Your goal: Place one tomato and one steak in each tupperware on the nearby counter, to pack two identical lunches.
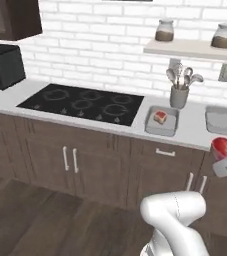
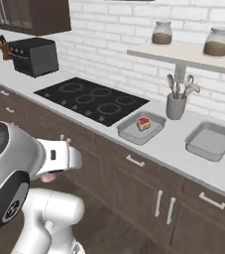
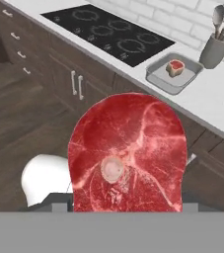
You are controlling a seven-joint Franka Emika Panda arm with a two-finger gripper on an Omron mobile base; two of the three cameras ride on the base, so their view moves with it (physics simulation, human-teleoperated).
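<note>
- Left base view: the counter (image 1: 192, 131) runs along the brick wall, its front edge over dark cabinets with open wood floor before them. Two tupperware trays sit on it: the near tupperware (image 1: 162, 121), just right of the cooktop (image 1: 82, 103), holds one steak piece (image 1: 160, 117); the far tupperware (image 1: 222, 120) lies well apart, to its right. A utensil crock (image 1: 179, 95) stands behind the near tray. Two jars (image 1: 164, 30) stand on the wall shelf (image 1: 195, 48). A red steak (image 1: 225, 147) shows at the right edge, off the counter's front.
- Right base view: the same two trays, with bare counter between them. A black toaster oven (image 2: 34, 56) stands at the far left.
- Hand view: the hand (image 3: 125, 210) grips one large raw steak, which covers the fingertips; the jaws stand partly apart on it, above the floor and short of the counter edge. No writing is readable.
</note>
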